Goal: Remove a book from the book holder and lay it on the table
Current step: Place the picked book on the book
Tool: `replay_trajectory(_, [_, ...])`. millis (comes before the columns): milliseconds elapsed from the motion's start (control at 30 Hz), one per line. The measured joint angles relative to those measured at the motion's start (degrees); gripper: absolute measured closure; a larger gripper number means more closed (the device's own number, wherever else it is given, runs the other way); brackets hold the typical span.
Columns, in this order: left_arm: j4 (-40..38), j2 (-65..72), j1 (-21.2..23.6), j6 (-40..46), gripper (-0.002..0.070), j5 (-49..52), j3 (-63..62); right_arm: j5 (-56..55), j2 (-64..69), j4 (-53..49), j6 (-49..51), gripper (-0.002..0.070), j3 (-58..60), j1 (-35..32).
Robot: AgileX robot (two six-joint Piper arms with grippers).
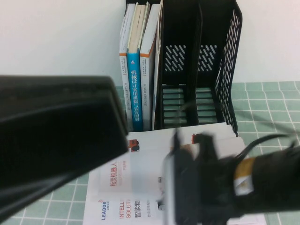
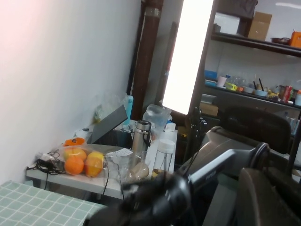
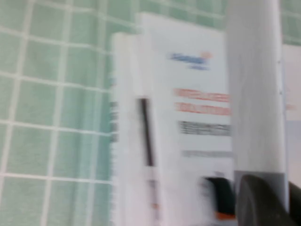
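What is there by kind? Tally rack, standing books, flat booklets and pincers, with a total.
Book holder: 1
Books standing in its left compartment: 3
Booklets flat on the table: at least 2
Pincers: 2 (left pincer raised near the camera; right pincer shut, over the booklets)
Total: at least 8

**Where Things Are on the Counter**

The book holder (image 1: 197, 65) is set at the back of the counter (image 1: 272, 108). Three books (image 1: 138, 61) are stood upright in its left end. The compartments to their right are seen with nothing in them. Flat papers are laid on the counter in front of the holder. One booklet (image 1: 140, 164) is laid on top of the LEADOR brochure (image 1: 117, 211). The right gripper (image 1: 176, 178) is held above these papers. The left arm (image 1: 51, 140) is seen at the left.
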Motion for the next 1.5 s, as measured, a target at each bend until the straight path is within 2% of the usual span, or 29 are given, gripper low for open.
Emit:
replay_trajectory(167, [0.0,0.0,0.0,0.0,0.0678,0.0,0.0,-3.0,7.6,-1.4,-2.6,0.0665,0.0,3.9])
replay_trajectory(533, [3.0,0.0,0.0,-0.6,0.0678,-5.0,7.1,-6.2,13.5,-7.2,-5.5,0.0643,-0.2,4.4])
replay_trajectory(667, [2.9,0.1,0.0,-2.5,0.0678,-10.2,10.8,-5.5,13.6,-7.3,-4.7,0.0525,-0.2,3.2])
replay_trajectory(833, [7.0,0.2,0.0,-6.7,0.0678,-21.7,15.4,-4.6,13.6,-7.1,2.9,0.0309,-0.5,2.5])
replay_trajectory(967, [14.9,0.2,0.0,-12.4,0.0678,-30.8,19.0,-0.5,12.8,-6.6,10.3,0.0274,-0.6,2.4])
replay_trajectory(1067, [19.6,0.7,0.0,-15.6,0.0678,-34.9,22.6,5.5,11.7,-6.2,12.5,0.0301,-0.6,2.4])
replay_trajectory(1200, [21.4,3.3,0.0,-17.7,0.0678,-35.6,26.6,11.7,8.3,-5.6,13.1,0.0416,-0.6,2.4])
replay_trajectory(1333, [22.2,6.5,0.0,-19.9,0.0678,-28.1,28.1,14.5,1.9,-5.4,12.7,0.0589,-0.6,2.4])
replay_trajectory(1400, [22.5,7.5,0.0,-20.6,0.0678,-22.5,28.3,15.8,-3.1,-6.5,12.7,0.0637,-0.6,2.4])
replay_trajectory(1500, [23.8,7.9,0.0,-21.4,0.0678,-12.9,28.3,18.9,-10.9,-12.3,16.6,0.0666,-0.6,2.4])
